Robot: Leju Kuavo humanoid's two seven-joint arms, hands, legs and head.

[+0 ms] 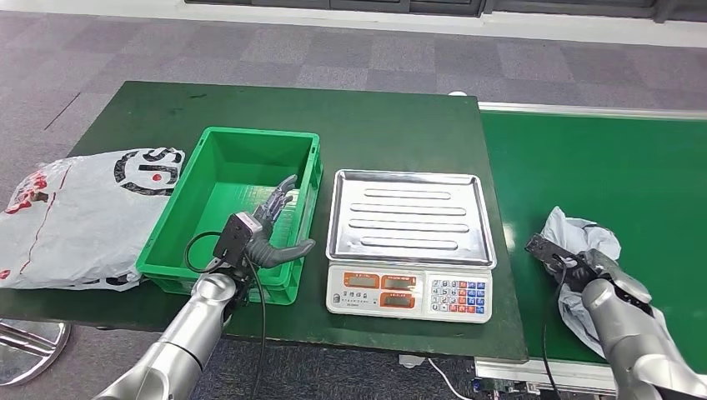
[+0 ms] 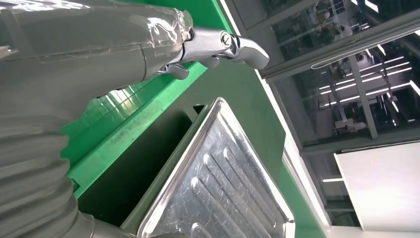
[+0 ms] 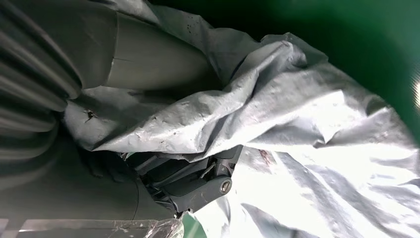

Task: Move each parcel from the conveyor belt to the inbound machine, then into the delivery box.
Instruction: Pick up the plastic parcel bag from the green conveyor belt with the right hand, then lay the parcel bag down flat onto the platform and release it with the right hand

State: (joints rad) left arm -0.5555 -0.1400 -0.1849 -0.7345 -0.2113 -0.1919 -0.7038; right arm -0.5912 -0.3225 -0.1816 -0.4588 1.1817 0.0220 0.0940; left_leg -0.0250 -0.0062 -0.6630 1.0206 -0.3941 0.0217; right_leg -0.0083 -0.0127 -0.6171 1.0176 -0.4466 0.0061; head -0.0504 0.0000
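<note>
Now right hand is gripping parcel on belt, right of scale; lifting onto scale seems next. Left hand is hovering spread over bin.

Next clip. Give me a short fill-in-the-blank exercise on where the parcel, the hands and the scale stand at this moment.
1. The right hand grips the grey parcel, which lies on the green ____.
2. The steel tray of the scale holds ____.
3. The left hand, holding nothing, hovers over the green ____.

Missing words: conveyor belt; nothing; crate
</note>
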